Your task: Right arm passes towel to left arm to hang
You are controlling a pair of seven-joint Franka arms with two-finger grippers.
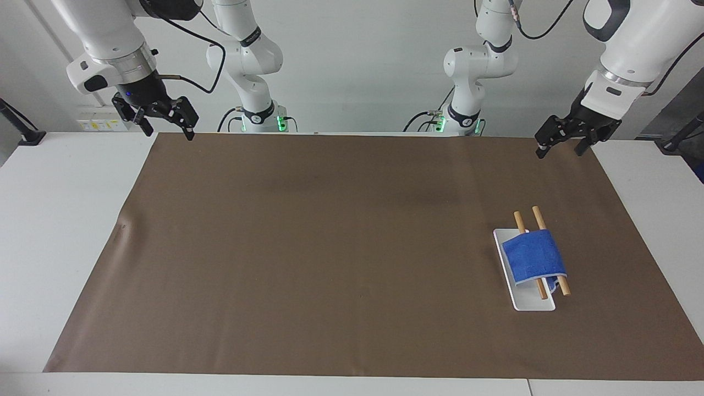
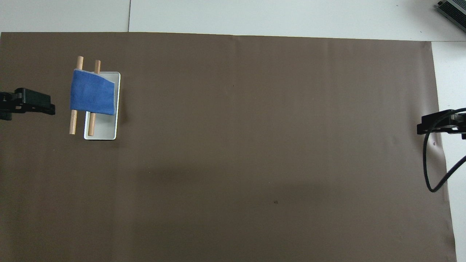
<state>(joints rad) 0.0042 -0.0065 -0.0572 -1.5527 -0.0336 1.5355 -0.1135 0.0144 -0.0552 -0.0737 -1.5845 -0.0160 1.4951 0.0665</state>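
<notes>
The blue towel point(image 1: 533, 257) hangs folded over two wooden rods point(image 1: 539, 218) of a small rack with a white base point(image 1: 532, 303), toward the left arm's end of the table. It also shows in the overhead view point(image 2: 93, 92). My left gripper point(image 1: 559, 152) is open and empty, up in the air over the mat's edge, apart from the towel; it shows in the overhead view point(image 2: 36, 103) beside the rack. My right gripper point(image 1: 169, 133), with the blue light, is open and empty over the mat's edge at the right arm's end, and shows in the overhead view point(image 2: 433, 125).
A brown mat point(image 1: 330, 247) covers most of the white table point(image 1: 66, 220). A loose black cable point(image 2: 431, 171) hangs from the right wrist. Two more white arms point(image 1: 250, 60) stand at the back wall.
</notes>
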